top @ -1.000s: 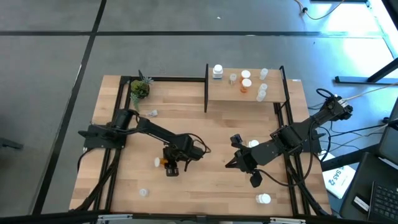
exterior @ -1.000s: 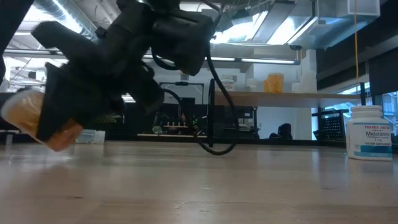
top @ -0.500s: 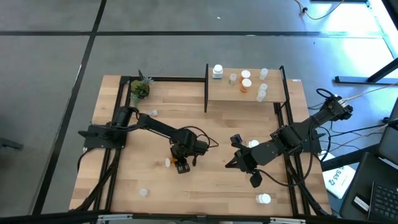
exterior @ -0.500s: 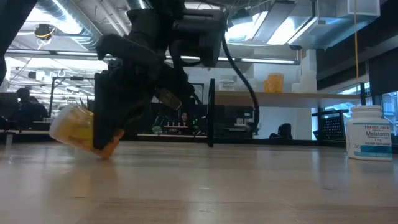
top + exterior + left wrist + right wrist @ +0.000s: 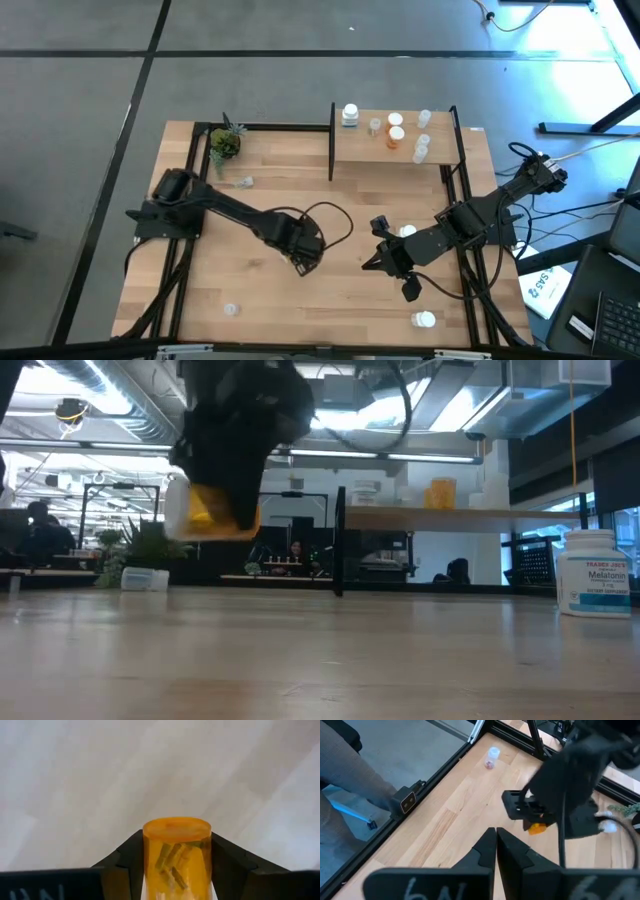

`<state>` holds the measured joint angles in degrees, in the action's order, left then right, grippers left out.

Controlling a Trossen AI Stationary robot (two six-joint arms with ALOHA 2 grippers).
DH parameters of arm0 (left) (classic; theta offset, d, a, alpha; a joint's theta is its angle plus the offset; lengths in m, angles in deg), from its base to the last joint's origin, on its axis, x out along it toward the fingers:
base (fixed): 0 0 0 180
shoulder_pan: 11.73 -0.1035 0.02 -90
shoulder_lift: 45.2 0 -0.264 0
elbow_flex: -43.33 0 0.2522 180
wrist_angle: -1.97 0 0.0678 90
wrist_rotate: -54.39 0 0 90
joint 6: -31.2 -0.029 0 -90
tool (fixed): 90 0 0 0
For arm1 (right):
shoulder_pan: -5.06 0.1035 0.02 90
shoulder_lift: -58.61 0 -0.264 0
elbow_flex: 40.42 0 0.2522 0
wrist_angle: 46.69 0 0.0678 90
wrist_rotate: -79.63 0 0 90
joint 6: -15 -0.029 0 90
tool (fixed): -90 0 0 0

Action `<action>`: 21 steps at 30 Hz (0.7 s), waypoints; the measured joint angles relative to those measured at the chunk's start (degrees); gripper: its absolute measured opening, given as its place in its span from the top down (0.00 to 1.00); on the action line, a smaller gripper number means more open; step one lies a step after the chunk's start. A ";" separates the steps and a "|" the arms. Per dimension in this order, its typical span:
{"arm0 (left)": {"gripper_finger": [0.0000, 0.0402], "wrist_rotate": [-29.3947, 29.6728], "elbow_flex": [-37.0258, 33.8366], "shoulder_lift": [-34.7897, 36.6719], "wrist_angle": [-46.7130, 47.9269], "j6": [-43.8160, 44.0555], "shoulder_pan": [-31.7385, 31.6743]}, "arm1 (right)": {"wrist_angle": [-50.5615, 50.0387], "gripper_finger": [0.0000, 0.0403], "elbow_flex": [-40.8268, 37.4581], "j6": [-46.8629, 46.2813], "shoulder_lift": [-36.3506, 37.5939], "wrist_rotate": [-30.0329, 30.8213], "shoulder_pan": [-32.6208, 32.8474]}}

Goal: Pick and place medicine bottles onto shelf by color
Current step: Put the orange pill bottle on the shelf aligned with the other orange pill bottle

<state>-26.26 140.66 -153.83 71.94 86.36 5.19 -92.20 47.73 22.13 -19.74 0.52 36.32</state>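
Note:
My left gripper (image 5: 303, 262) hangs over the table's middle, shut on an orange medicine bottle (image 5: 212, 512) whose white cap (image 5: 177, 510) shows in the low view. My right gripper (image 5: 370, 262) waits shut to its right, above the table, touching nothing. The shelf (image 5: 440, 160) at the far right carries white (image 5: 349, 115), clear (image 5: 375, 125) and orange (image 5: 396, 136) bottles standing upright. Loose bottles lie on the tabletop: clear ones (image 5: 245, 182) (image 5: 231, 309) and white ones (image 5: 425, 319) (image 5: 407, 231). My left gripper pinches the orange bottle's round body (image 5: 176, 855) between its two fingers (image 5: 131, 857), one on each side. The fingers point steeply down from above. The bottle's flat end (image 5: 176, 826) reaches past the fingertips. It is lifted clear of the table.
A small green potted plant (image 5: 224, 144) stands at the far left corner. Black frame rails (image 5: 190, 170) run along the table's left and right sides, and black posts (image 5: 332, 140) flank the shelf. A white bottle (image 5: 592, 572) stands at the right of the low view.
My left gripper has risen and moved toward the table's right, rolling and tipping from slanted to steeply downward. The orange bottle, which was tilted low at the tabletop, has come up with it and now hangs clear of the wood.

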 joint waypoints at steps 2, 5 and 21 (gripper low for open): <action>0.60 2.02 0.06 0.27 -0.46 2.93 0.88 | 0.32 0.96 0.00 0.00 0.00 0.00 0.00; 0.60 3.89 0.04 0.36 0.31 9.53 1.86 | 0.34 0.96 0.00 0.00 0.00 0.00 -0.01; 0.60 21.44 -4.10 0.43 -3.06 36.23 4.84 | 0.57 0.96 0.00 0.00 0.00 0.00 -0.02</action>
<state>-4.81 136.56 -153.41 68.87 122.59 10.03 -91.63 47.73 22.13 -19.74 0.52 36.30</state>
